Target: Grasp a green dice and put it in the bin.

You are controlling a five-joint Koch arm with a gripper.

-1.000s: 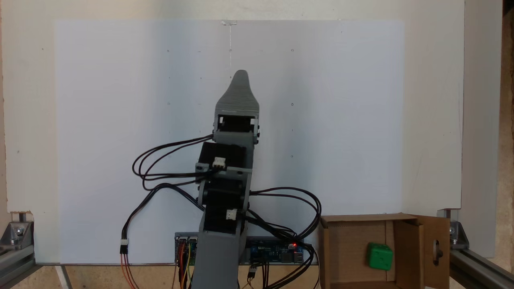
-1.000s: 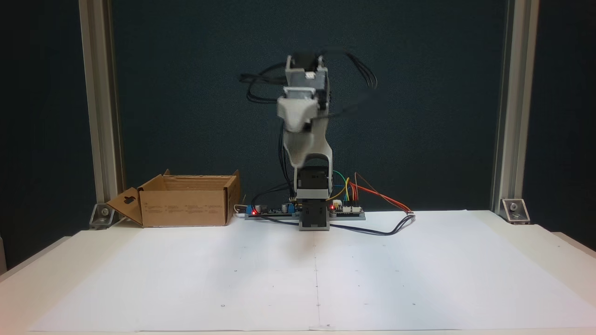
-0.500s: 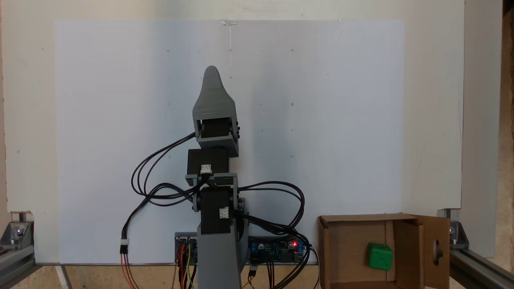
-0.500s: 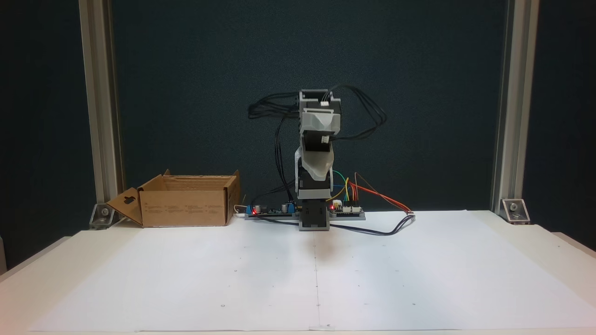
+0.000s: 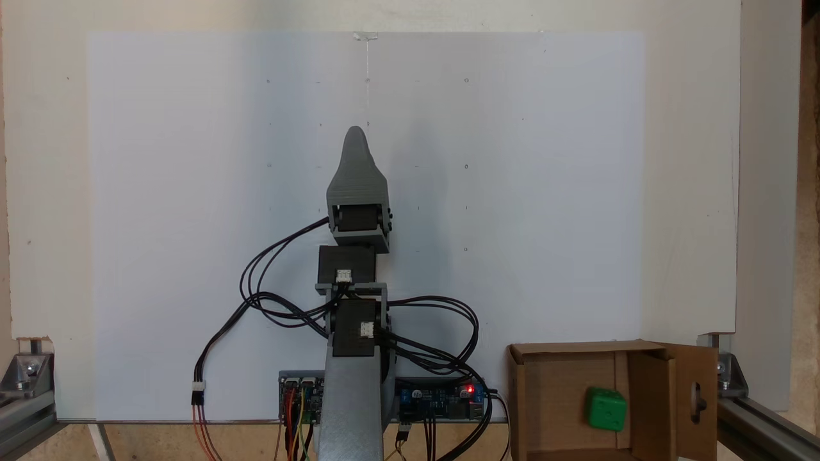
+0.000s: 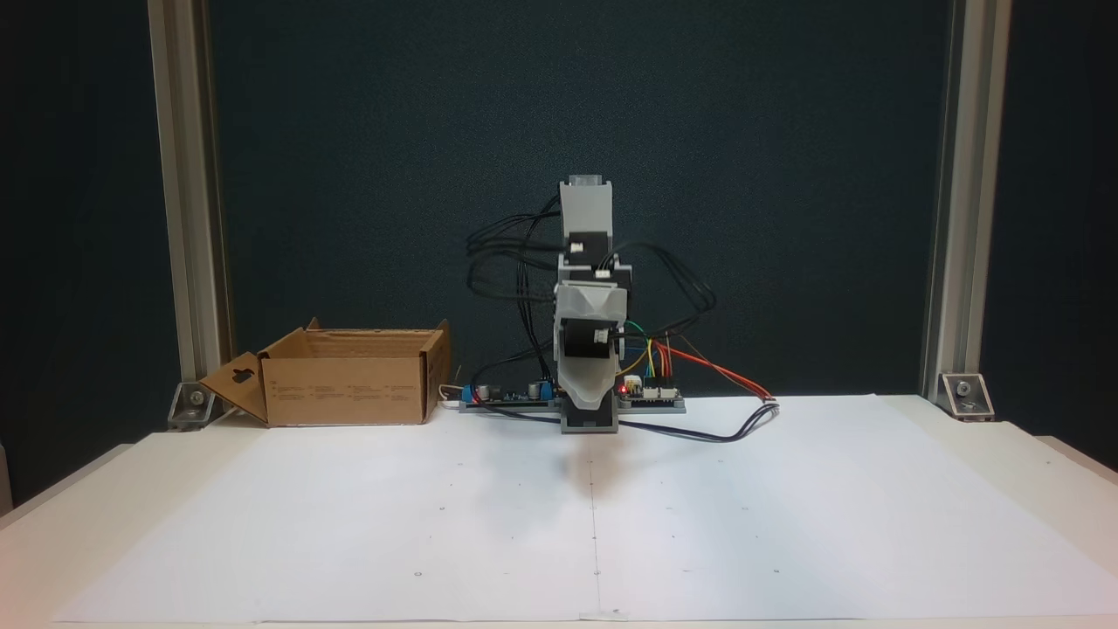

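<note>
Inside the bin the green dice already lies; your hand hangs over the worktop, its state untellable. Swinging back risks snagging the loose cables.

Big white paper sheet spread flat on the pale bench, tiny dots marked across it. Aluminium frame posts at 9 and 3 o'clock, corner brackets at their feet. Dark backdrop behind.
</note>
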